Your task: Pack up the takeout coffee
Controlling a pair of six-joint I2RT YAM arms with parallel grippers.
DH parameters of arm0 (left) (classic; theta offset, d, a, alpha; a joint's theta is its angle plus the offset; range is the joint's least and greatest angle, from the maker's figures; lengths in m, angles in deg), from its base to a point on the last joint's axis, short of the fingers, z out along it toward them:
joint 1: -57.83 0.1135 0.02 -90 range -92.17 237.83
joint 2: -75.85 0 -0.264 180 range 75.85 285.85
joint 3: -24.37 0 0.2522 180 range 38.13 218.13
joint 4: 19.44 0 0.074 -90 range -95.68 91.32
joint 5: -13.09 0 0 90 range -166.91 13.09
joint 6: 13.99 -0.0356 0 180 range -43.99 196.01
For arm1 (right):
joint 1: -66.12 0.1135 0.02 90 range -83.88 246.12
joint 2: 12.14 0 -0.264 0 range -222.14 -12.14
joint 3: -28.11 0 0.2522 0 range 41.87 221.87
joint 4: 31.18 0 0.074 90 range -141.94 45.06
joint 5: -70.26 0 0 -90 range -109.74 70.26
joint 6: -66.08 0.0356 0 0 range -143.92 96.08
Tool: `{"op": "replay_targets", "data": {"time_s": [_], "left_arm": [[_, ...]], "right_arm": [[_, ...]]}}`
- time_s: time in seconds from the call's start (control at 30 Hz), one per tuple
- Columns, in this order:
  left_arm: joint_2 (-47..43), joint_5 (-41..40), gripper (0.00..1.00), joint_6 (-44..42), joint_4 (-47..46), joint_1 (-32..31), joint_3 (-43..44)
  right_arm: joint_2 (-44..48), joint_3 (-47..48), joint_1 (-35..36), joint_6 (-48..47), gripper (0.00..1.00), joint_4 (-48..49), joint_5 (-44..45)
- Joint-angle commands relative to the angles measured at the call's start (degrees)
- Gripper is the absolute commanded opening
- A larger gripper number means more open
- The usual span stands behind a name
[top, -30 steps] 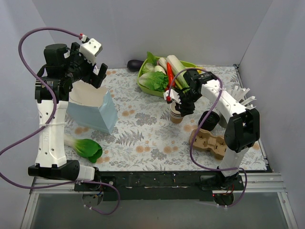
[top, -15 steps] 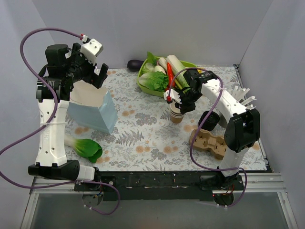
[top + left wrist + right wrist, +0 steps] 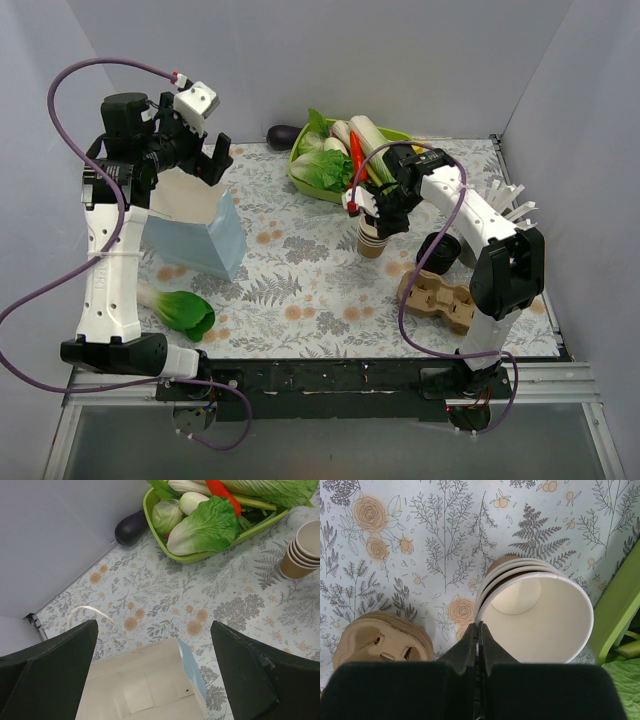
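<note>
Right fingers pinch shut on the near rim of the top cup (upright, no lid); the bag stands near the table's left edge.

in the top view the right gripper covers the mouth of the cups, and the right arm hides part of a black round thing. in the left wrist view the cups and the bag run off the edges. in the right wrist view the tray is cut off and the carrier is half hidden. whether a cup wall sits between the pressed fingers is unclear.
</note>
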Motion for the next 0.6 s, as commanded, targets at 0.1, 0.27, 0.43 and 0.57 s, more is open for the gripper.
{"op": "replay_targets", "data": {"time_s": [0.1,0.27,0.43,0.57], "left_arm": [[0.7,9.7,0.98,7.4,-3.7,-0.7,-2.2],[3.7,17.8,0.97,18.1,-8.3,-1.2,-1.9],[5.4,21.2,0.96,20.5,-10.4,-1.2,-2.4],[5.3,20.6,0.96,19.8,-10.7,-1.2,-2.1]], "right_arm": [[0.8,7.1,0.3,5.7,0.01,-0.2,0.1],[3.3,7.9,0.3,8.4,0.01,1.4,0.6],[5.7,4.7,0.3,9.6,0.01,3.7,1.8],[7.3,8.6,0.8,12.0,0.01,3.7,1.1]]}}
